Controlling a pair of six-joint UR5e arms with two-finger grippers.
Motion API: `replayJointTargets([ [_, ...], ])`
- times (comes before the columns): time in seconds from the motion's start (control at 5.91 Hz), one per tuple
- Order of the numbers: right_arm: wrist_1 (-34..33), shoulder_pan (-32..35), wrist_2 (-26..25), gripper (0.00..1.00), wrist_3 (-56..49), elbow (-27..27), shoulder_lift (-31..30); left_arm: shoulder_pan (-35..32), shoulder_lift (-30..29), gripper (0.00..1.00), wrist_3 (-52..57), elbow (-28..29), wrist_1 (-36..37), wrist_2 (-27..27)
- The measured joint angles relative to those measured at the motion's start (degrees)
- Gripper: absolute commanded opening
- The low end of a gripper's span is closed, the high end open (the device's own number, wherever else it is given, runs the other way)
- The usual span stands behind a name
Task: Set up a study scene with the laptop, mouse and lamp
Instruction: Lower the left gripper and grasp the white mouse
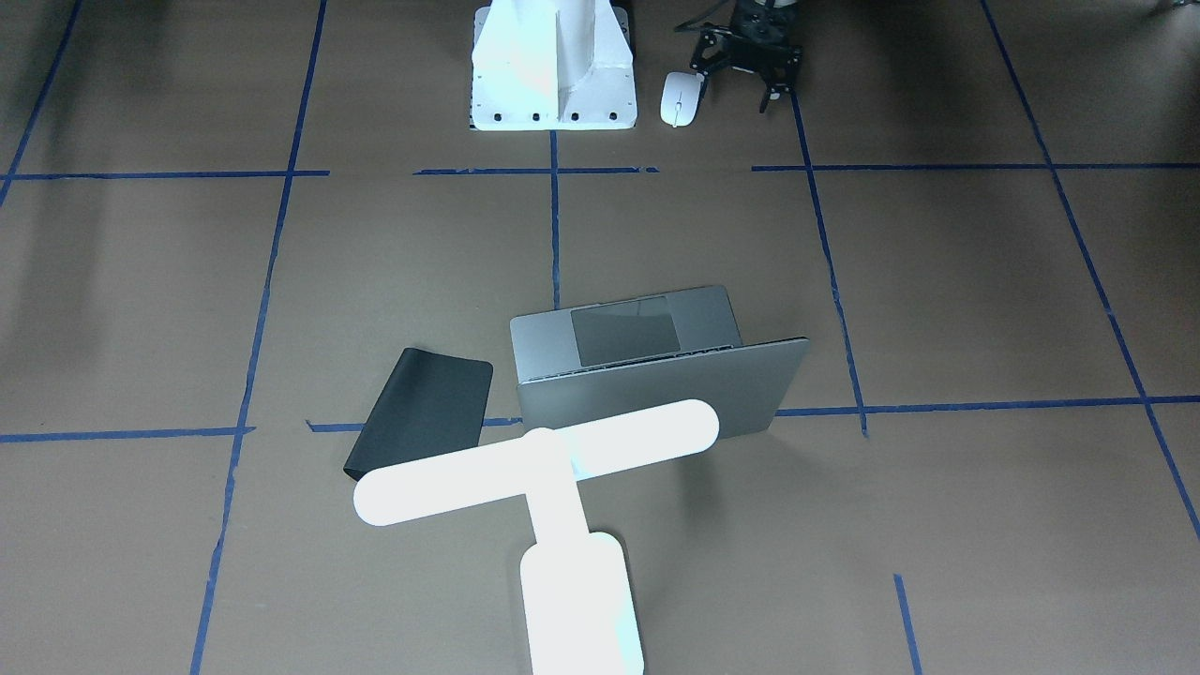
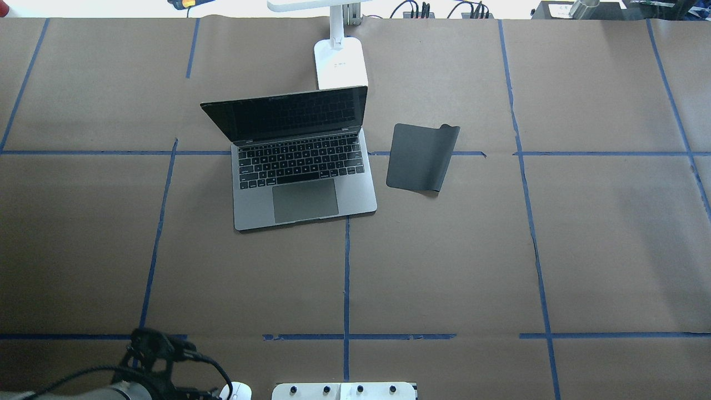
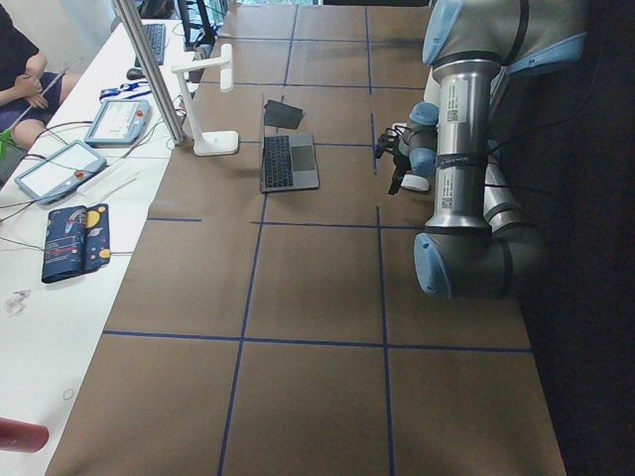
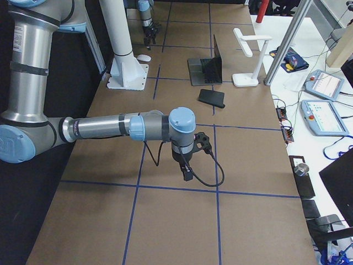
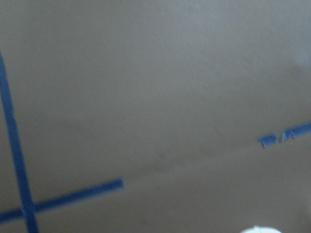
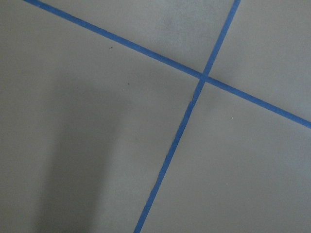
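Mouse: lay by the robot's base, just beside the bracket, well apart from the mat
Left gripper: jaws spread, empty, just beside the mouse
Right gripper: open
Risk: glossy mouse might slip, or get nudged against the bracket, if the fingers closed off-centre
In the way: open laptop and lamp stood close to the mat

Laptop open at mid-table, the lamp just behind it on the side away from the robot, and a mat beside it toward the robot's right. Well apart, the mouse lies beside a bracket, with the left gripper seemingly just beside it.
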Motion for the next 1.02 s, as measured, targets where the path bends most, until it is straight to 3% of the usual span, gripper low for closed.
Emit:
replayJointTargets([
  [0.51, 0.1, 0.1, 0.0, 1.00, 0.3, 0.4, -0.1, 6.0, -6.0, 1.00, -3.8, 4.8, 2.4, 3.8],
  [1.02, 0.1, 0.1, 0.7, 1.00, 0.6, 0.6, 0.0, 7.0, -7.9, 1.00, -4.2, 7.4, 2.0, 4.3],
])
